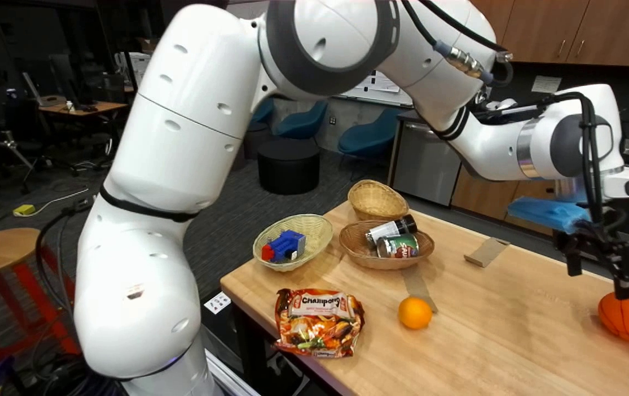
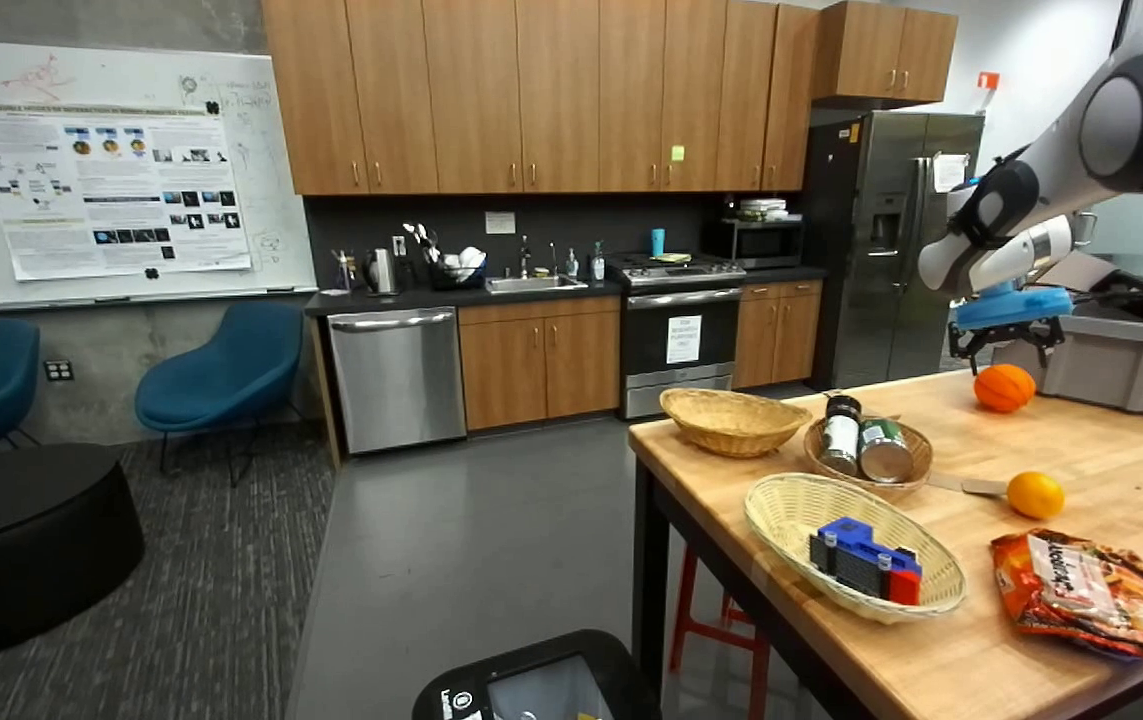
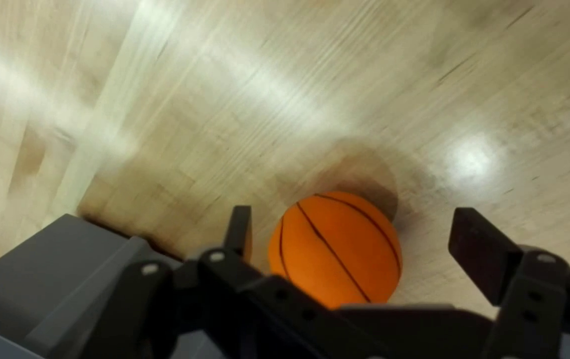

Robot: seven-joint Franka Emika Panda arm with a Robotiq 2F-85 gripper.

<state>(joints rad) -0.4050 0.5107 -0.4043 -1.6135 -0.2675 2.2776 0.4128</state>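
1. Black two-finger gripper [image 3: 354, 230]: hangs just above the orange, round toy basketball [image 3: 334, 249]. Its fingers are spread wide; in the wrist view the ball appears between them.
2. Visibility: the gripper body hides the ball's lower portion in the wrist view. In an exterior view, a fingertip [image 1: 623, 290] overlaps the ball's outline; contact cannot be determined.
3. Ball appearance: even orange surface crossed by thin, dark, curved seams. The ball rests on the pale wooden tabletop [image 3: 215, 124].
4. Grey plastic bin [image 2: 1126, 375]: located near the ball; cut off by the frame and partly covered by the gripper in the wrist view.
5. Round orange fruit [image 1: 415, 312]: located apart from the ball.
6. Brown oval wicker basket [image 1: 386, 263]: well apart from the ball; holds a labelled metal can [image 1: 402, 246].
7. Pale oval wicker basket [image 1: 320, 231]: well apart from the ball; holds a blue-and-red toy [image 1: 288, 243] of unclear shape.
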